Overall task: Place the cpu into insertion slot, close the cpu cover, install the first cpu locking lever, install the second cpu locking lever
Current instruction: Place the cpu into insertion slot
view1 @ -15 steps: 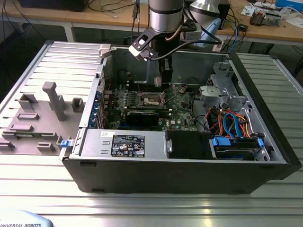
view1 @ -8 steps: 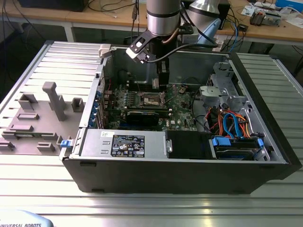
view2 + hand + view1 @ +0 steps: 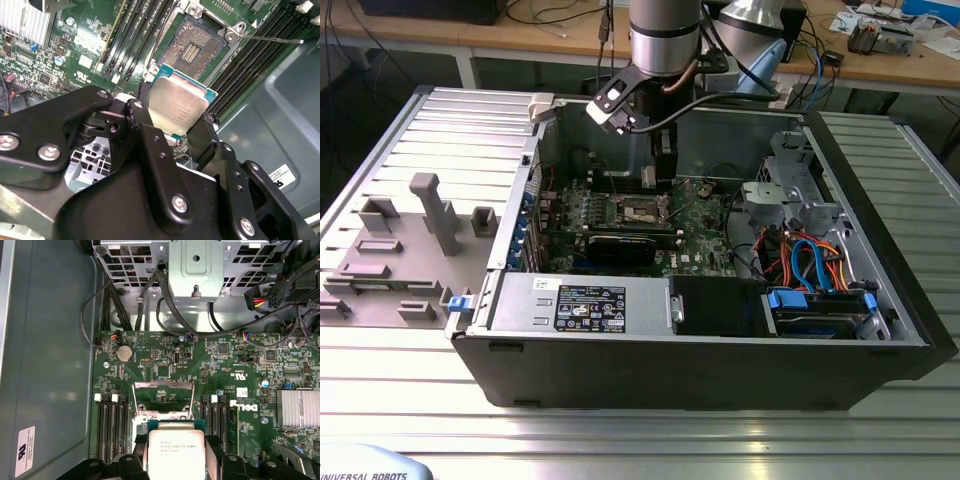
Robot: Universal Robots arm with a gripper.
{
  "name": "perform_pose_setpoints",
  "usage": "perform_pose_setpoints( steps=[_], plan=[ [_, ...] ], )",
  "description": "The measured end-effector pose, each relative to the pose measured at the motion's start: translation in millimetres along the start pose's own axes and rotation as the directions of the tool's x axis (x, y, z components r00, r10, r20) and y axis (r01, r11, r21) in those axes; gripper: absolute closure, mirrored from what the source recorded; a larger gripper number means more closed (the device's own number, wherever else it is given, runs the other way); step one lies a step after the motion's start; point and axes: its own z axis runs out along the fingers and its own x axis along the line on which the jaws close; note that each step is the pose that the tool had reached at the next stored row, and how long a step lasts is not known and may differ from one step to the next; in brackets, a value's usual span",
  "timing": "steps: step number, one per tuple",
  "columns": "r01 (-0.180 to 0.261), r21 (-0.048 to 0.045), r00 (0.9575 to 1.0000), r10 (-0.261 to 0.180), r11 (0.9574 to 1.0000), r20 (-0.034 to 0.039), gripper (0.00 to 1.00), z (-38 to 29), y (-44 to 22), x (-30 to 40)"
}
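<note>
Gripper [image 3: 174, 120]: fingers [image 3: 141, 119] are pinching the chip [image 3: 181, 106] by two opposite edges, opened only to its width, so its underside is facing the board [image 3: 85, 55]
Chip: is hanging above the socket [image 3: 196, 46], near the board's middle, not yet seated
Cover [image 3: 162, 385]: is standing open, leaving the socket free for the chip

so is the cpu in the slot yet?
Out. The tool grips the cpu clear of the slot, whose contact field lies bare in the second wrist view.
</note>
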Motion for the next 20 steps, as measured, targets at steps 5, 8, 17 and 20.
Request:
perform_pose_setpoints(
  steps=[5, 8, 17, 20],
  plan=[
    [-0.002, -0.0002, 1.0, 0.002, 1.0, 0.0, 0.46, 0.5, -5.1, 0.1],
    [-0.002, -0.0001, 1.0, 0.002, 1.0, 0.0001, 0.46, 2.8, -7.5, 0.1],
    [-0.012, -0.0002, 0.9999, 0.012, 0.9999, 0.0012, 0.46, 15.6, -11.6, 0.5],
    [-0.015, -0.0003, 0.9999, 0.015, 0.9999, 0.0016, 0.46, 22.3, -15.2, 0.9]
  ],
)
